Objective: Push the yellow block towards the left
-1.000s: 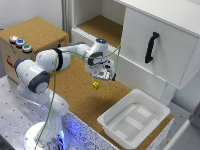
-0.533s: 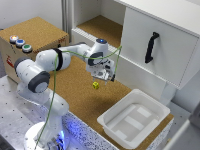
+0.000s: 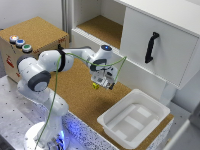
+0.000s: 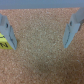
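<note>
One arm reaches from its base at the exterior view's left across a cork table (image 3: 80, 95), and its gripper (image 3: 101, 83) hangs over the cork in front of a white cabinet (image 3: 150, 45). The wrist view shows the two fingers (image 4: 74, 27) standing well apart, with bare cork between them and nothing held. The block (image 3: 94, 85), small and yellow, lies on the cork below the gripper, on its side toward the exterior view's left; in the wrist view a sliver of the same block (image 4: 4, 40) shows at the picture's edge, outside one finger, and whether it is touching that finger or not the blur leaves unclear. A green cable (image 3: 54, 100) runs along the arm to the wrist. A white tray (image 3: 134, 119) sits on the table toward the exterior view's right, well apart from the block. A cork-topped box (image 3: 30, 40) with three coloured buttons (image 3: 20, 43) stands at the far left of the exterior view.
</note>
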Available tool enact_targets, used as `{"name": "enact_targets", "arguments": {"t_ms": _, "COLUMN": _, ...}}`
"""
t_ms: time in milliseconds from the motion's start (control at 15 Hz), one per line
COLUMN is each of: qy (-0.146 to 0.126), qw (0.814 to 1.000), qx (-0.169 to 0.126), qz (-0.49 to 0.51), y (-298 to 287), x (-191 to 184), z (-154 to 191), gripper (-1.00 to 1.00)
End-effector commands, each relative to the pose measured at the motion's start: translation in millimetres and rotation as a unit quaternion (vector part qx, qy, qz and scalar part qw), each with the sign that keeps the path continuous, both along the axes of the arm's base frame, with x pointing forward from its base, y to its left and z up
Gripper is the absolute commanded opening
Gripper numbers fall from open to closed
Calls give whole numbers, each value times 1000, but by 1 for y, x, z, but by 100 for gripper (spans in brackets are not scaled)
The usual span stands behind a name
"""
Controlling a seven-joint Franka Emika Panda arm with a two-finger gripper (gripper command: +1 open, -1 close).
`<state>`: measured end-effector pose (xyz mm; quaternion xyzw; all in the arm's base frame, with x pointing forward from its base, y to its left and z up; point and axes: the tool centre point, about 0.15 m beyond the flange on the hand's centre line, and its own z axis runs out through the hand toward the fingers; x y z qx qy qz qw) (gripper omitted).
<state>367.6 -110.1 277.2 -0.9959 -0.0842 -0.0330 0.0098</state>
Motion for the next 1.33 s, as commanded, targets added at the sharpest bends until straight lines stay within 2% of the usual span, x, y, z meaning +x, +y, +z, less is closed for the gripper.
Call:
{"name": "enact_targets", "arguments": {"t_ms": 0, "qy": -31, "qw": 999, "qx": -24, "qz": -16, "y": 16, "x": 18, "z": -30, "gripper": 100}}
{"name": "enact_targets", "arguments": {"t_ms": 133, "qy": -17, "qw": 999, "qx": 3, "qz": -31, "y": 15, "x": 31, "z": -44, "gripper": 100}}
{"name": "enact_targets", "arguments": {"t_ms": 200, "qy": -25, "qw": 1000, "qx": 5, "qz": -18, "y": 20, "x": 39, "z": -46, "gripper": 100}}
{"name": "enact_targets", "arguments": {"t_ms": 267, "qy": -22, "qw": 999, "qx": 16, "qz": -16, "y": 23, "x": 45, "z": -47, "gripper": -100}}
{"name": "enact_targets", "arguments": {"t_ms": 400, "qy": -28, "qw": 1000, "qx": 4, "qz": 0, "y": 26, "x": 57, "z": -51, "gripper": -100}}
{"name": "enact_targets", "arguments": {"t_ms": 467, "qy": -20, "qw": 1000, "qx": 11, "qz": -8, "y": 23, "x": 64, "z": -59, "gripper": -100}}
{"name": "enact_targets", "arguments": {"t_ms": 533, "qy": -31, "qw": 999, "qx": -1, "qz": -7, "y": 21, "x": 68, "z": -62, "gripper": -100}}
{"name": "enact_targets", "arguments": {"t_ms": 667, "qy": -29, "qw": 999, "qx": -1, "qz": -18, "y": 20, "x": 74, "z": -65, "gripper": -100}}
{"name": "enact_targets", "arguments": {"t_ms": 933, "qy": -49, "qw": 999, "qx": -7, "qz": 0, "y": 45, "x": 75, "z": -61, "gripper": -100}}
{"name": "enact_targets", "arguments": {"t_ms": 1267, "qy": -38, "qw": 999, "qx": 6, "qz": 9, "y": 79, "x": 65, "z": -59, "gripper": -100}}
